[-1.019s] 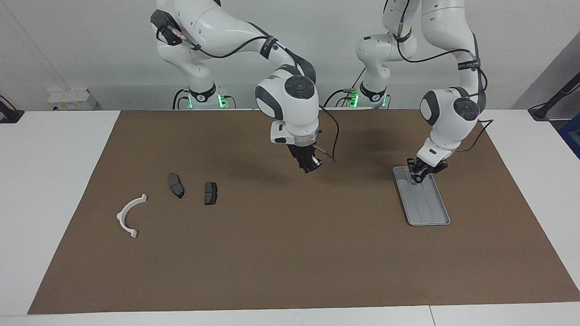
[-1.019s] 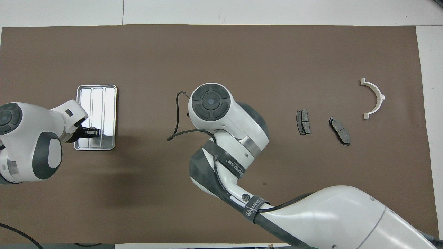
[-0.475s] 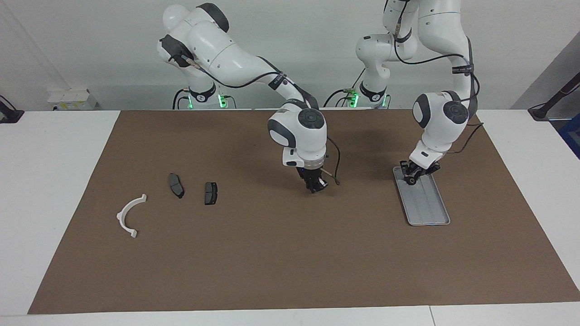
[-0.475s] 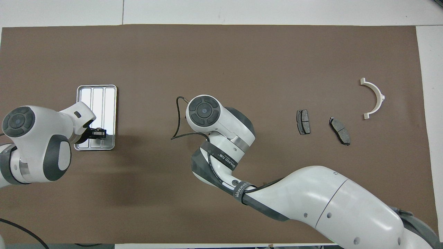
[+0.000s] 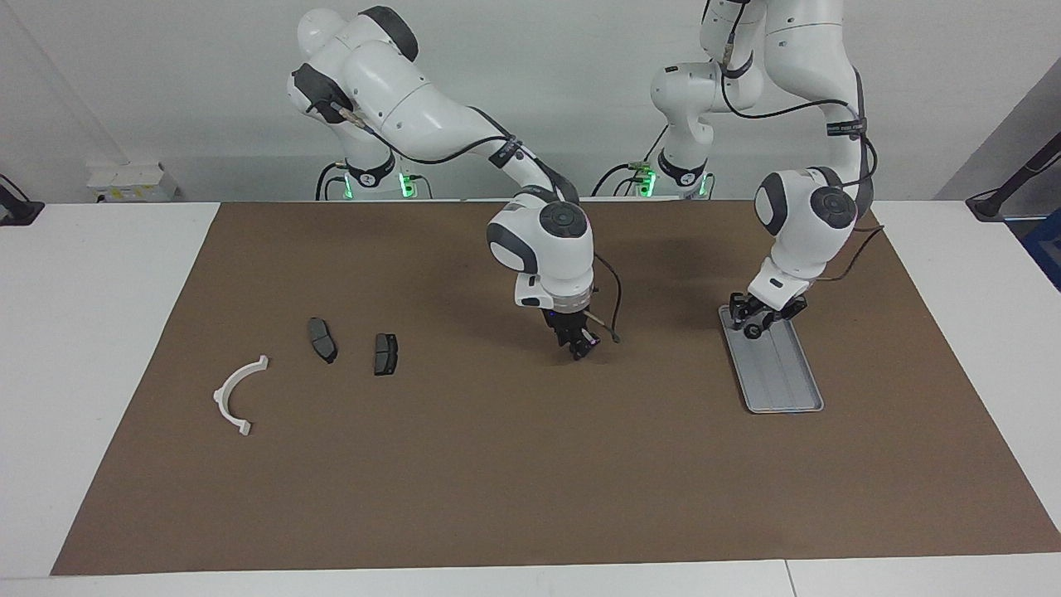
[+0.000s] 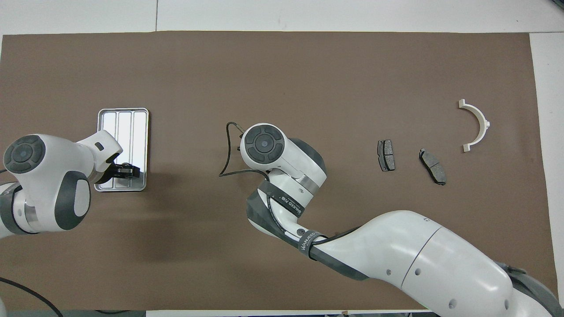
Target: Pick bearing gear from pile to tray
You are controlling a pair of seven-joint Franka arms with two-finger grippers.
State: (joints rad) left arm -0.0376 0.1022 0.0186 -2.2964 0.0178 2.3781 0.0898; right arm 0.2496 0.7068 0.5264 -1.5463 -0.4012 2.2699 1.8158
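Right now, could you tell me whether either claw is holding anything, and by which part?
It cannot be told. The left claw is low over the tray, the right claw low over the mat; no held part shows in either.

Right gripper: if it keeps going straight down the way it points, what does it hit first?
Most likely the brown mat. The right gripper points down at bare mat near the table's middle, well clear of the brake pads and the tray. Its height above the mat is hard to judge.
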